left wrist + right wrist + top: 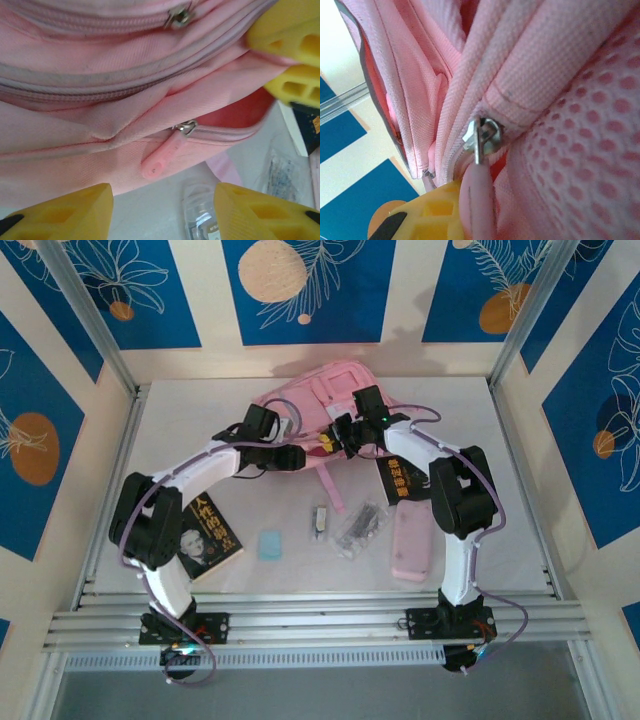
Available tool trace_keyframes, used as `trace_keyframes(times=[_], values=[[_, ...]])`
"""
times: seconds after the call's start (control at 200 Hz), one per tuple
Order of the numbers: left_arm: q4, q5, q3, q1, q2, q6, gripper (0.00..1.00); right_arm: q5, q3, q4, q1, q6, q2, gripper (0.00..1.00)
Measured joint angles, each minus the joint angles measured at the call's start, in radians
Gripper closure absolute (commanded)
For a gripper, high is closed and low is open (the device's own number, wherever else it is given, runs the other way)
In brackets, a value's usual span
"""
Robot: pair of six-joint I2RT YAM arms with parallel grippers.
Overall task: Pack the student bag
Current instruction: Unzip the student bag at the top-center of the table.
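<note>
Student bag partly hidden under arms; right hand pinches bag fabric, left hand spread.

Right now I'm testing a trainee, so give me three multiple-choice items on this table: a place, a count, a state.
1. Where does the case lie? A near right B far left C far centre
2. How many books show? A one B two C four
3. How do the left jaws stand? A open B shut on a pen C shut on a strap
A: it lies beside the right arm.
B: one left, one partly under that arm.
A: fingers wide apart, gripping nothing.
</note>
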Motion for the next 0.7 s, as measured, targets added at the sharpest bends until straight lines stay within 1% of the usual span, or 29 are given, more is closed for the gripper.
trace_keyframes(times=[0.315,0.41,0.565,0.7], values=[[-0.035,-0.005,0.1,-0.023,0.103,0.0,0.46,-0.003,0.0,0.016,0.0,0.006,-0.002,1.0],[-0.043,-0.026,0.141,-0.036,0.135,0.002,0.49,-0.003,0.0,0.02,0.0,0.012,-0.002,1.0],[-0.071,-0.058,0.182,-0.039,0.175,0.011,0.59,-0.003,-0.017,0.047,0.0,0.022,-0.002,1.0],[-0.087,-0.071,0.193,-0.039,0.203,0.023,0.63,-0.003,-0.038,0.061,-0.001,0.026,-0.002,1.0]])
